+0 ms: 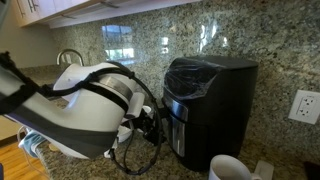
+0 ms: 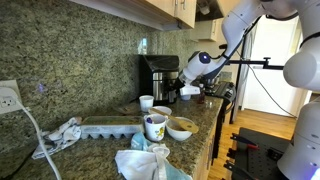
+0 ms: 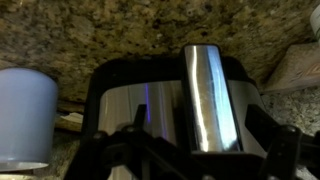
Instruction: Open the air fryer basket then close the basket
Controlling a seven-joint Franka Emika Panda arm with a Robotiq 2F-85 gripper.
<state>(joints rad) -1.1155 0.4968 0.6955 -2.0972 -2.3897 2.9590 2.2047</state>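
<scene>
Gripper (image 3: 185, 152), fingers spread wide at bottom centre, faces the seemingly shut air fryer basket (image 3: 140, 112); opening likely requires advancing to clamp its handle (image 3: 207, 92).

In an exterior view the white arm (image 1: 80, 115) hides the left side of the air fryer basket (image 1: 210, 135) and the bottom edge cuts off the mug (image 1: 232, 168), while in the wrist view the gripper (image 3: 185, 152) is a dark blur cropped at the bottom.
</scene>
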